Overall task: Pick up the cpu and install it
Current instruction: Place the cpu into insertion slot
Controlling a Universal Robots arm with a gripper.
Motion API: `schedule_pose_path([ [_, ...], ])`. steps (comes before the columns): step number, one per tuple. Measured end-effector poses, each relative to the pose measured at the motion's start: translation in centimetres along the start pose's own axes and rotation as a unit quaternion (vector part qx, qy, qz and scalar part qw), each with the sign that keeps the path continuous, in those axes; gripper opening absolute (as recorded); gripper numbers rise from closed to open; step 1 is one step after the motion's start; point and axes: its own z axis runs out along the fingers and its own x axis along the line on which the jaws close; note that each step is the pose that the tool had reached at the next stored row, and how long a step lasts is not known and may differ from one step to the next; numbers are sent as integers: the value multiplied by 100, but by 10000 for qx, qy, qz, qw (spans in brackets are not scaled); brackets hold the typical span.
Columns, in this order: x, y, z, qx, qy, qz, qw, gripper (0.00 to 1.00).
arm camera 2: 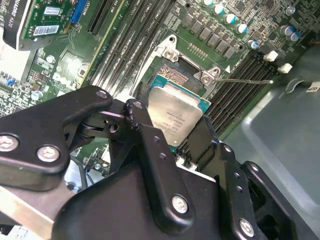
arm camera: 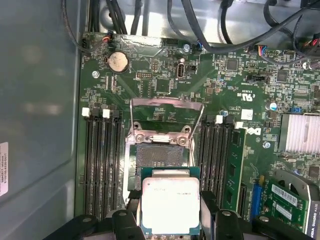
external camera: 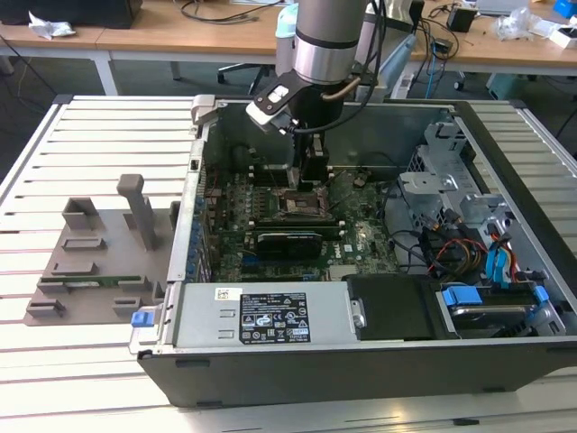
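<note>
The cpu (arm camera: 170,202) is a flat square chip with a silver top plate and a thin green rim. My gripper (arm camera: 170,216) is shut on it, one black finger (arm camera: 126,220) against each of two opposite edges. It hangs just above the motherboard, beside the open socket (arm camera: 159,155), whose metal load frame (arm camera: 166,107) is swung up. In the second wrist view the cpu (arm camera 2: 176,116) sits tilted between the fingers (arm camera 2: 145,137), overlapping the socket's (arm camera 2: 186,67) near edge. In the exterior view my gripper (external camera: 311,176) reaches down into the open computer case, right over the socket (external camera: 297,204).
Black memory slots (arm camera: 102,165) flank the socket on both sides. A finned heatsink (arm camera: 300,132) and cables (arm camera: 210,20) lie nearby. The case holds a grey power supply (external camera: 261,316) and a drive cage (external camera: 487,298). A grey fixture tray (external camera: 99,262) sits at the exterior view's left.
</note>
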Motion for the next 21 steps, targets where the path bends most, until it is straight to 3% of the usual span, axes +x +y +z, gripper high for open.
schedule_pose_path([
  [3, 1, 2, 35, 0, 0, 0, 10000, 55],
  [4, 9, 15, 217, 0, -2, 0, 10000, 55],
  [5, 13, 21, 322, 1, -18, 1, 10000, 55],
  [6, 30, 41, 482, 2, -43, 2, 10000, 55],
  [7, 71, 54, 549, 3, -44, 31, 10000, 55],
  [11, 80, 57, 592, 9, -36, 161, 9999, 55],
  [21, 81, 59, 609, 10, -36, 167, 9999, 55],
])
